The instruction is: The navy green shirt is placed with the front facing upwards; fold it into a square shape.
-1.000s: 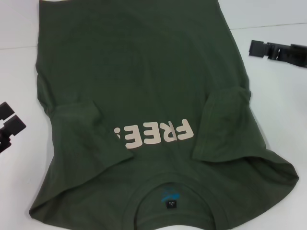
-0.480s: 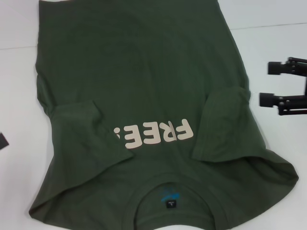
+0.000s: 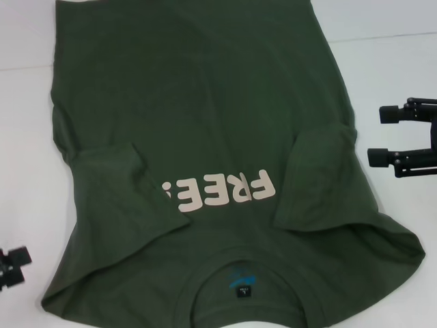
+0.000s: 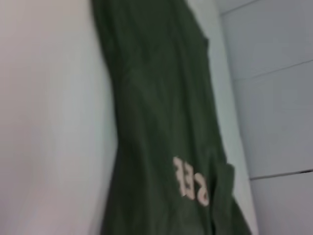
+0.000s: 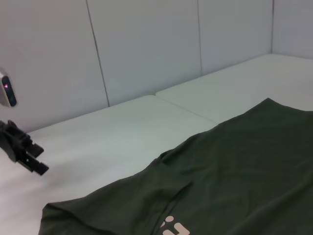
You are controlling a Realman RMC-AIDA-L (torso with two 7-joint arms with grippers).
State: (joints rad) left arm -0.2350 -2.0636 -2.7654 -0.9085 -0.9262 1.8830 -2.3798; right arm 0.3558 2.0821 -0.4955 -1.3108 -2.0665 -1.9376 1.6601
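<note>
Since a second ago left gripper (image 3: 12,265) drops nearer; right gripper (image 3: 395,135) rotates, fingers still spread. Left's fingers: cannot tell. Navy green shirt (image 3: 205,123) is limp; pinch hem corners.

Navy green shirt (image 5: 234,171) spread on white table (image 5: 122,132) (left end effector (image 5: 22,147) beyond).

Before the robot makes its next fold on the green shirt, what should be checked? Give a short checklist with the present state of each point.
1. The navy green shirt lies front up, "FREE!" visible: ok.
2. Both sleeves folded onto the body: ok.
3. Right gripper open, beside the shirt, not touching it: ok.
4. Left gripper off the cloth, near the shirt's shoulder: ok; open or shut: cannot tell.
5. Cloth smooth: not ok, wrinkles near the right sleeve.
</note>
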